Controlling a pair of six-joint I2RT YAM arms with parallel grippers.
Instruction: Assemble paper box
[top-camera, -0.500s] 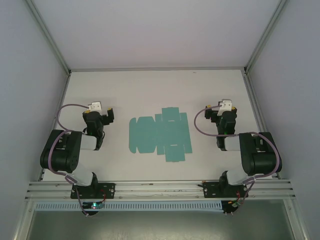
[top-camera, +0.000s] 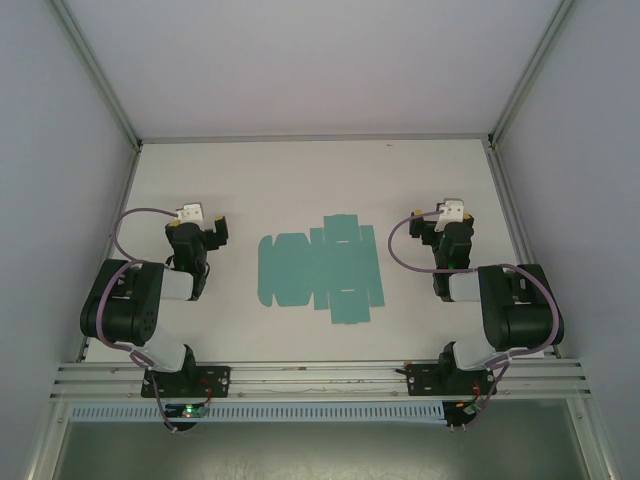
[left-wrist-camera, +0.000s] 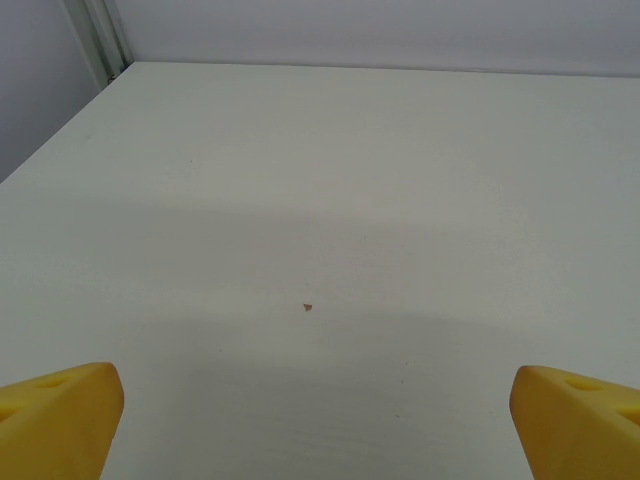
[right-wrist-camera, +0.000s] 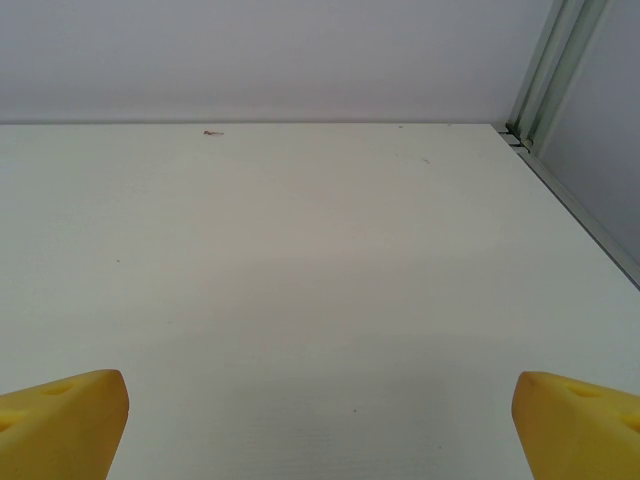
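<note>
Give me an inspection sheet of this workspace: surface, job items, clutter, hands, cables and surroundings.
Surface: white table, flat and matte.
Job's things: paper box, a flat teal die-cut sheet, unfolded, lying mid-table between the two arms.
Clutter: small brown speck; reddish mark near the far edge.
Hands: left hand open, yellow fingers wide apart, holding nothing; right hand likewise; both apart from the sheet.
Cables: left arm's purple cable and right arm's purple cable loop beside the wrists, off the sheet.
Surroundings: pale walls on three sides, metal frame post at the corners.
</note>
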